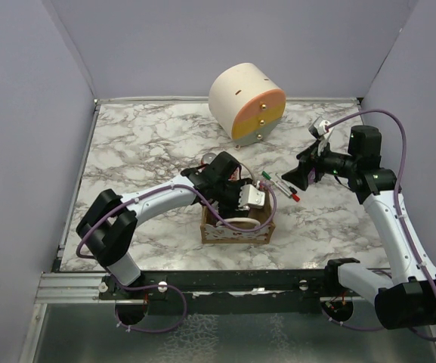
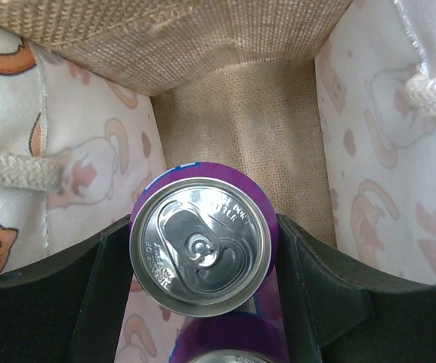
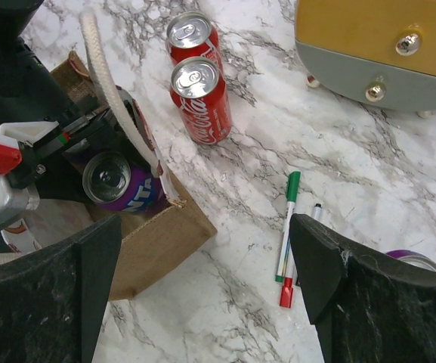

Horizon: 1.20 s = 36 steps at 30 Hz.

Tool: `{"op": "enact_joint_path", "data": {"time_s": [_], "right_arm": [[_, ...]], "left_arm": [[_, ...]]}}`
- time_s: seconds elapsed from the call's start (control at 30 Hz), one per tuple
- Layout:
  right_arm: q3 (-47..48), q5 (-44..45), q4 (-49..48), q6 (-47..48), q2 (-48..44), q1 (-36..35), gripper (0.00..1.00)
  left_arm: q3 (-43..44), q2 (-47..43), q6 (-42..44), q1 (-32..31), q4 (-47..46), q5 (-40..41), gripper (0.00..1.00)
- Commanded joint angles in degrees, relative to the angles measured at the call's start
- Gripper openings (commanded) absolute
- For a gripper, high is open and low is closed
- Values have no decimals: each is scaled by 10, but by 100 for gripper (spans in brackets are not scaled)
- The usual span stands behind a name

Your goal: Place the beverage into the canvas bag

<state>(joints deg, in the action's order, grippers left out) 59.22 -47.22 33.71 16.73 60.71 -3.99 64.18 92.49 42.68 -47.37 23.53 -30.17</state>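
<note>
The beverage, a purple can (image 2: pixel 200 246) with a silver top, sits between the fingers of my left gripper (image 2: pixel 202 265), which is shut on its sides. Gripper and can are down inside the canvas bag (image 2: pixel 225 45), whose tan weave and cat-print lining surround them. In the right wrist view the same purple can (image 3: pixel 115 181) shows inside the brown canvas bag (image 3: pixel 157 234), with a white rope handle arching over it. From above, my left gripper (image 1: pixel 240 200) reaches into the canvas bag (image 1: pixel 236 231) and hides the can. My right gripper (image 1: pixel 289 178) hovers open over the marble, right of the bag.
Two red cola cans (image 3: pixel 202 98) stand on the marble beyond the bag. A green and a red marker (image 3: pixel 287 227) lie between the bag and my right gripper (image 3: pixel 202 227). The cream-and-orange round drawer box (image 1: pixel 248 102) stands at the back.
</note>
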Motion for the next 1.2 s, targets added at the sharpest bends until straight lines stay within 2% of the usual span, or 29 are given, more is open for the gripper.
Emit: {"op": "enact_joint_path", "data": {"time_s": [0.0, 0.37, 0.6, 0.8, 0.93, 1.03, 1.17], "right_arm": [[-2, 5, -22, 2, -10, 5, 92], [-2, 5, -21, 2, -5, 5, 93], [-1, 5, -21, 2, -3, 5, 93], [-4, 6, -22, 4, -7, 5, 93], [-4, 7, -21, 4, -6, 5, 93], [-2, 7, -20, 4, -5, 5, 93], [-1, 8, -18, 5, -4, 5, 93]], "left_arm": [[11, 11, 14, -1, 2, 1, 16], [24, 1, -1, -1, 12, 29, 39], [31, -17, -11, -1, 22, 32, 65], [39, -37, -13, -1, 35, 31, 79], [50, -48, -9, -1, 55, 14, 93], [56, -55, -1, -1, 69, 5, 97], [71, -66, 21, -1, 108, -9, 97]]}}
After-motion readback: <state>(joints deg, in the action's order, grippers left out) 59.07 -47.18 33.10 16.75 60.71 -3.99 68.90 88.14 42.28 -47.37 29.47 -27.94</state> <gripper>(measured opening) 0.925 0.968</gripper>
